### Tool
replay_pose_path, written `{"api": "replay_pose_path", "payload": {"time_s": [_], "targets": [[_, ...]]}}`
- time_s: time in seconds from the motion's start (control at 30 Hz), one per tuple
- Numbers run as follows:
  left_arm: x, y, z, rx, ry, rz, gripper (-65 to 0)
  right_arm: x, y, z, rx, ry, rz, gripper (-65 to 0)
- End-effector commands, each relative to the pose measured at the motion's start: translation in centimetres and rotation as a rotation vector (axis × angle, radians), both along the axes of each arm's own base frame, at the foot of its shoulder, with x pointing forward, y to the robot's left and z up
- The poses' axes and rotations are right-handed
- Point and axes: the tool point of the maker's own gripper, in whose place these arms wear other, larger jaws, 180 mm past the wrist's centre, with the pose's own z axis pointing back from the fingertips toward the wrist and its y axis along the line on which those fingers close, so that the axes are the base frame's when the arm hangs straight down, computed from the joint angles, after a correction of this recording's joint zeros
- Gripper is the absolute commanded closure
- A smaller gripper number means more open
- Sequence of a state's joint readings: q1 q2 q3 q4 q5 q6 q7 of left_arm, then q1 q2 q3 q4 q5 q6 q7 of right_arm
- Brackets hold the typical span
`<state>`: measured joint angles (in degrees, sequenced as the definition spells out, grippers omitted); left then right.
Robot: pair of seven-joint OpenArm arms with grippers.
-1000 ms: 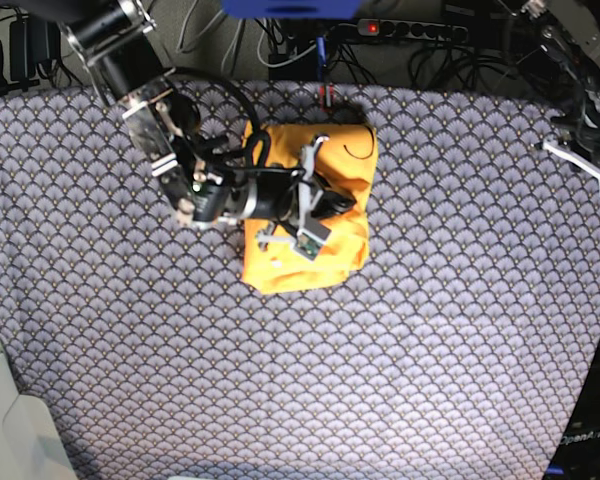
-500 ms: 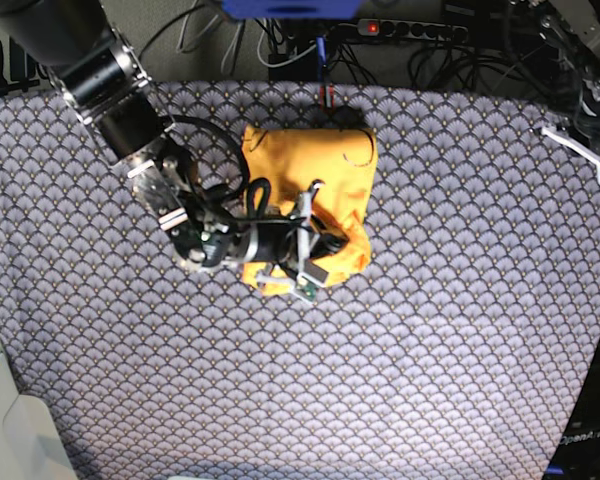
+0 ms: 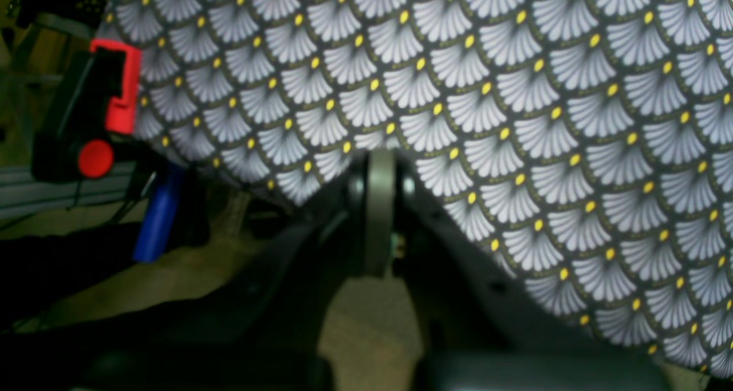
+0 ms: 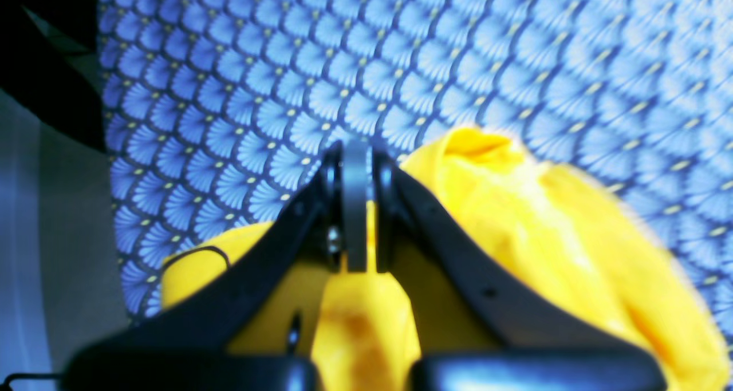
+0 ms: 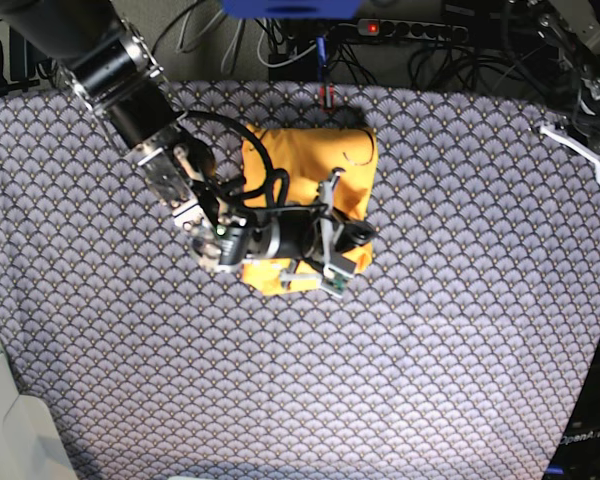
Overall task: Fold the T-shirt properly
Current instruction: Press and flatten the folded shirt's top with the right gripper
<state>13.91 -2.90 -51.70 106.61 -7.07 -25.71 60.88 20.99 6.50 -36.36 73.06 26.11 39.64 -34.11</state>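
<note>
**Black and silver arms with looping cables**

The right arm [image 5: 130, 90] is a thick black tube with silver rings and a bare metal bracket, and black cables loop along it. Its gripper [image 4: 356, 208] has dark curved fingers [image 4: 458, 253] with small screws. The left gripper [image 3: 378, 208] matches, grey between black fingers.

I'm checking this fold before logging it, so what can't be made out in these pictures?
- Base view: the right arm's wrist covers the T-shirt's lower half, so that edge is hidden.
- Right wrist view: blurred; the right gripper blocks the cloth under its shut fingers.
- Left wrist view: the patterned cloth, a clamp, the floor and the shut left gripper; no shirt.
</note>
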Motion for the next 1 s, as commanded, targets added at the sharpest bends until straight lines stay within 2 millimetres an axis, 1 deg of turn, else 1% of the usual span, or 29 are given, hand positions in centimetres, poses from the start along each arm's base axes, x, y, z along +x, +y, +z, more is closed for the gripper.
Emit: {"api": "replay_pose_path", "payload": {"time_s": [0.0,0.1,0.17,0.23,0.3,0.4,0.47,0.63,0.7,0.8,0.83,0.93,0.97], "targets": [[0.5,0.5,1.1,0.029,-0.034,-0.004,0.0,1.7,0.8,2.5,0.072,-0.048,-0.006,0.0],[0.2,0.6,1.0,0.030,-0.021,-0.002,0.0,3.1,0.4,1.6,0.083,-0.022,-0.042,0.0],[-0.3,0.5,0.7,0.029,-0.012,-0.005,0.0,3.9,-0.2,0.4,0.087,0.008,-0.074,0.0],[-0.5,0.5,0.6,0.029,-0.008,-0.005,0.0,4.3,-0.8,-0.9,0.097,0.042,-0.108,0.0],[-0.5,0.6,0.6,0.032,-0.006,-0.004,0.0,4.4,-1.1,-1.9,0.109,0.070,-0.135,0.0],[-0.5,0.5,0.6,0.029,-0.008,-0.005,0.0,4.2,-0.8,-2.7,0.121,0.097,-0.151,0.0],[-0.5,0.5,0.6,0.029,-0.008,-0.005,0.0,4.1,-1.1,-3.4,0.105,0.104,-0.155,0.0],[-0.5,0.5,0.6,0.028,-0.008,-0.004,0.0,4.2,-1.4,-3.9,0.060,0.071,-0.140,0.0],[-0.5,0.5,0.6,0.028,-0.008,-0.004,0.0,4.3,-1.2,-3.5,0.066,0.063,-0.138,0.0],[-0.5,0.5,0.5,0.027,-0.007,-0.004,0.0,4.3,-0.6,-1.5,0.072,0.005,-0.102,0.0],[-0.5,0.5,0.5,0.027,-0.007,-0.004,0.0,4.3,-0.7,-1.0,0.053,-0.012,-0.089,0.0],[-0.5,0.5,0.5,0.027,-0.007,-0.004,0.0,4.0,0.0,1.9,0.036,-0.094,-0.035,0.0],[-0.5,0.5,0.5,0.027,-0.007,-0.004,0.0,3.9,0.1,2.6,0.028,-0.113,-0.026,0.0]]}}
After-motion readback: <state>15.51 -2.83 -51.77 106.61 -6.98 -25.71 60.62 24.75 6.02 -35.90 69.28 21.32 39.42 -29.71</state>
